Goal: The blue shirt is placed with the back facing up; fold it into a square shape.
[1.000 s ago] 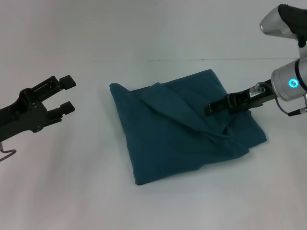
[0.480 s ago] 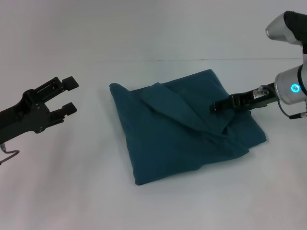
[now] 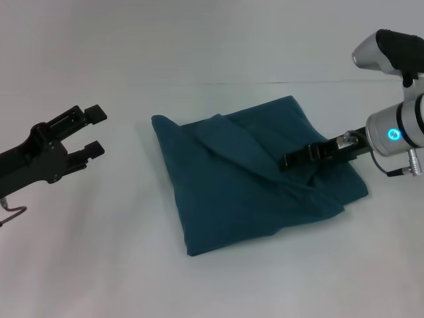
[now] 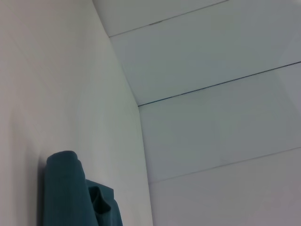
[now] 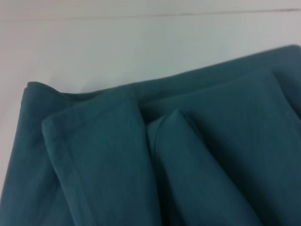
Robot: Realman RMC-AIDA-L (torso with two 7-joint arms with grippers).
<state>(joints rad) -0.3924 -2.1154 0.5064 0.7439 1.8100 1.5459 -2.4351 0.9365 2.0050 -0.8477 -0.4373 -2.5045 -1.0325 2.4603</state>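
Note:
The blue shirt (image 3: 252, 185) lies folded into a rough, rumpled square in the middle of the white table, with a diagonal fold across its top. My right gripper (image 3: 289, 160) reaches in from the right and hovers low over the shirt's right part, close to that fold. The right wrist view is filled with the shirt's layered folds (image 5: 164, 155). My left gripper (image 3: 96, 131) is open, holds nothing, and stays off to the left, well clear of the cloth. A corner of the shirt (image 4: 70, 193) shows in the left wrist view.
The white table (image 3: 99, 252) spreads around the shirt on all sides. A white wall (image 3: 199, 40) rises behind its far edge.
My right gripper drew back to the right a little, then came left again and lower over the shirt. The left arm and the shirt have barely moved.

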